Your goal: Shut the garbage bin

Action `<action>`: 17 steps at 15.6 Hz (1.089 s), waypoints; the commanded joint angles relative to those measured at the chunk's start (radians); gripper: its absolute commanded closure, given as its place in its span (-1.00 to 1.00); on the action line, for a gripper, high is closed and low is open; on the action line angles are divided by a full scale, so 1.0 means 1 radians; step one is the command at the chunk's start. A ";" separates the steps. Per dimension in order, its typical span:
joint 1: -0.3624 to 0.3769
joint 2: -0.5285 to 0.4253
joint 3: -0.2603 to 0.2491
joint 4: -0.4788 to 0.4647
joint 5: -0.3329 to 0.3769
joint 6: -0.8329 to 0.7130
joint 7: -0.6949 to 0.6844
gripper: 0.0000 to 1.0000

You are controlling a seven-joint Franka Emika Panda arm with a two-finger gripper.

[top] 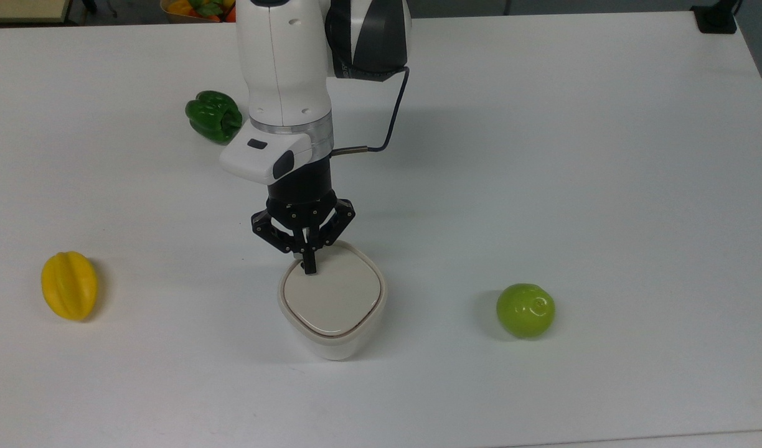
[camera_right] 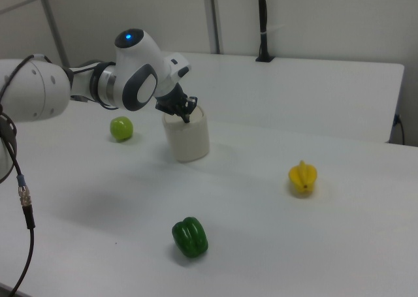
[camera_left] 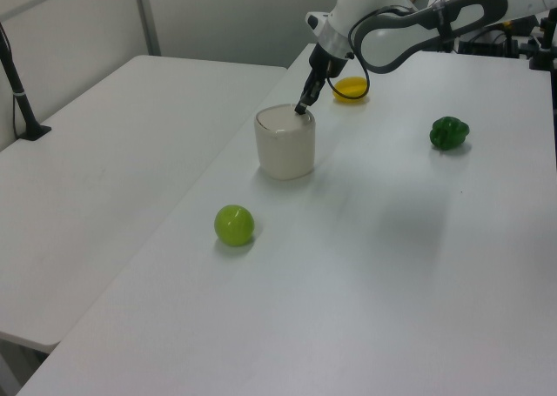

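**Q:** Tool [top: 307, 269] first — how does it stand, and does it have hold of anything?

**A:** Its two fingers are pressed together into a single point, with nothing between them. In the top view that point rests on the lid [top: 331, 294] of the garbage bin [top: 333, 333], close to the lid's 11 o'clock edge. The left view puts the tool [camera_left: 300, 109] at the bin's far top rim; whether it presses or merely touches cannot be told.

**Q:** And which way does the bin lie from it?

**A:** Directly beneath. Most of the lid spreads from the tip toward 5 o'clock in the top view. The lid looks flat and seated in the rim all round, so the closing seems all but done. The bin stands mid-bench [top: 543, 155], upright.

**Q:** So the coming move turns on what?

**A:** Probably on lifting straight up, since the lid lies under the tip rather than beside it; a sideways drag could nudge the bin.

**Q:** Anything close by?

**A:** From the bin in the top view: a lime [top: 525, 310] at 3 o'clock, a yellow starfruit [top: 69, 284] at 9 o'clock, a green pepper [top: 213, 116] near 11 o'clock. All stand well apart.
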 commanded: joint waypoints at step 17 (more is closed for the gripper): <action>-0.107 -0.312 -0.023 -0.017 0.009 -0.693 0.285 0.65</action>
